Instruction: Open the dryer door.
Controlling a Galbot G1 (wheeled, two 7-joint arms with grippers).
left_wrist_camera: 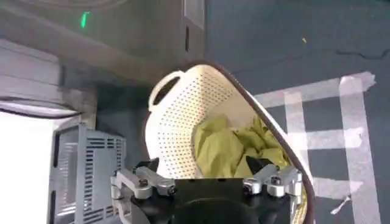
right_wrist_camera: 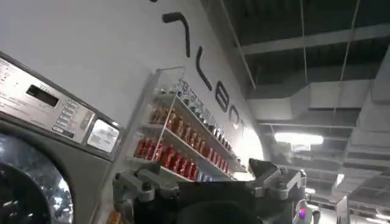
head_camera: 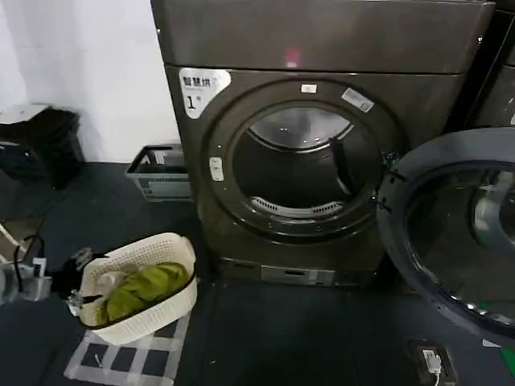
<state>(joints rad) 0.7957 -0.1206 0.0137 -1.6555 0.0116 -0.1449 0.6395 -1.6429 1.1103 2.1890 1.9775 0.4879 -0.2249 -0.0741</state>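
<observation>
Dryer door (head_camera: 455, 233), large round porthole with dark grey inner side and tinted glass: swung wide on its right-hand hinge, inner face turned toward me, standing well clear of the opening at the right of the head view.

Machine (head_camera: 322, 48), bronze-grey front-loader marked "1": drum mouth fully exposed, lifter rib and perforated back visible inside.

Step in hand, by my judgement: the opening itself looks finished; what remains is to draw my arms off and leave the door where it hangs. Next move calls for a retreat that does not brush the door's edge and swing it back.

My left gripper (left_wrist_camera: 206, 176): fingers spread apart, holding nothing, hanging low over the cream perforated plastic laundry basket (left_wrist_camera: 189, 115) that holds an olive-green garment (left_wrist_camera: 234, 149), on the floor left of the machine.

My right gripper (right_wrist_camera: 210, 182): fingers parted, empty, tilted upward toward the ceiling, with a steel-fronted neighbouring machine and a shelf of red cans (right_wrist_camera: 173, 146) beyond it.

Grey slatted crate (head_camera: 158, 170): against the wall, beside the machine.
</observation>
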